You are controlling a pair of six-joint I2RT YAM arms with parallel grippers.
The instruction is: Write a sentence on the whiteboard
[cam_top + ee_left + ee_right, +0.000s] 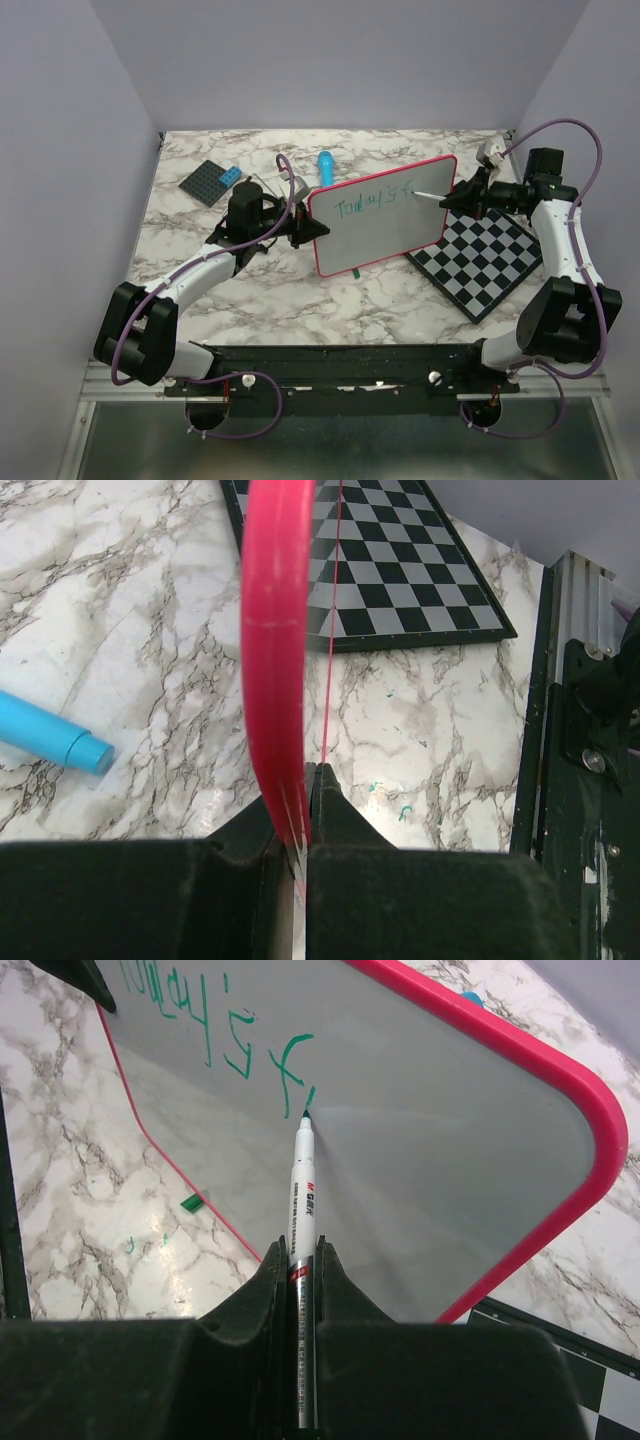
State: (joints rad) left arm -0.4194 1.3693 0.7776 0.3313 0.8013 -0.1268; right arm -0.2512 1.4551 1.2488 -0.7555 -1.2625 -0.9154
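Note:
The whiteboard (385, 215), glossy white with a pink-red rim, is held tilted up off the table, my left gripper (303, 228) shut on its left edge. From the left wrist view I see only its rim (275, 650) edge-on, pinched between the jaws. The sentence (372, 200) in green reads "Today's" plus a started letter (290, 1060). My right gripper (462, 194) is shut on a white marker (301, 1195), its tip touching the whiteboard (430, 1150) just below the last green stroke.
A black-and-white checkered board (482, 255) lies flat under the whiteboard's right end. A blue pen-like object (326, 166) and a dark grid plate with a blue block (210, 181) lie at the back. A green cap (191, 1201) and green specks mark the marble table (300, 300).

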